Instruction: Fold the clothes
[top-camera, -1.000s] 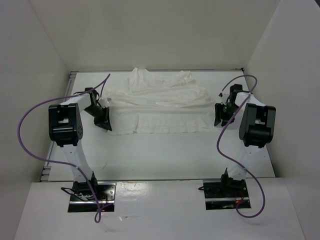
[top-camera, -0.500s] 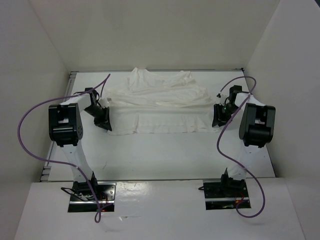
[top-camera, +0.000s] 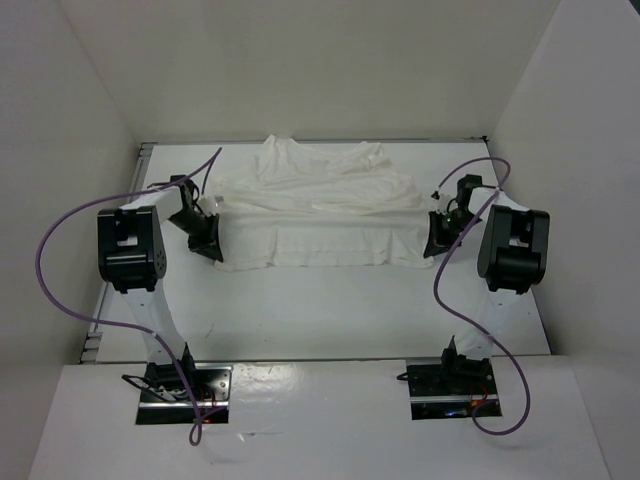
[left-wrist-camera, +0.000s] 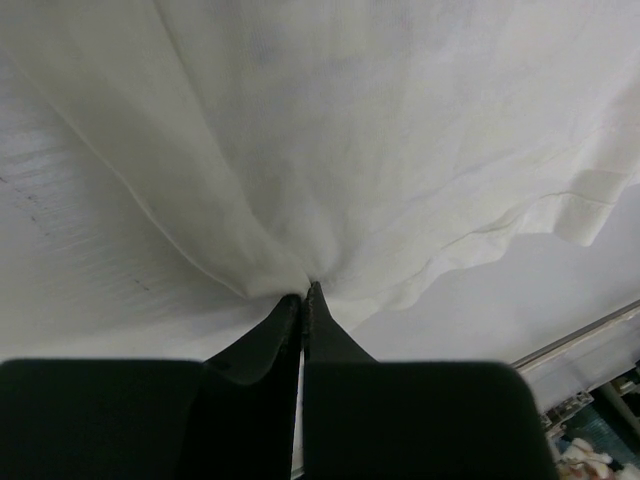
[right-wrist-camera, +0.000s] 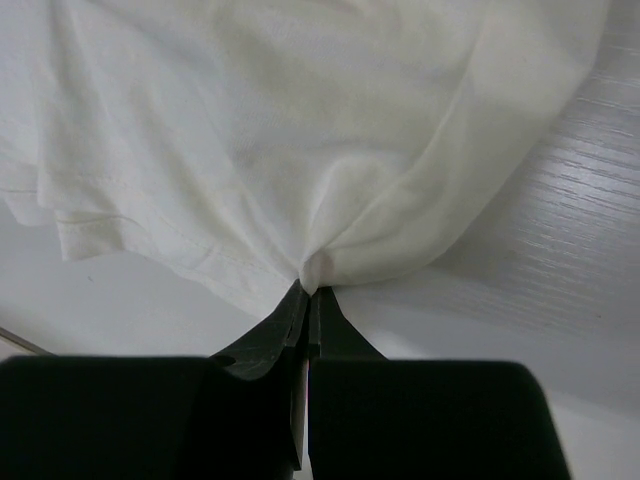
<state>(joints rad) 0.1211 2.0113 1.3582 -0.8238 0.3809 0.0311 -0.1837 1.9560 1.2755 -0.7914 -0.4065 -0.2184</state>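
left end effector (left-wrist-camera: 303, 292): pinching clothes (left-wrist-camera: 350, 150) edge; right end effector (right-wrist-camera: 307, 290): likewise

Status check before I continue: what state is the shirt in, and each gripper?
white shirt: lying on the table, wrinkled, bunched toward the far side, pinched at both side edges.
left gripper: shut on the shirt's left edge.
right gripper: shut on the shirt's right edge.

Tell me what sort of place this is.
Probably a robot test booth: white walls box in a white table, a left arm and right arm are bolted at its near edge, and one shirt lies there.
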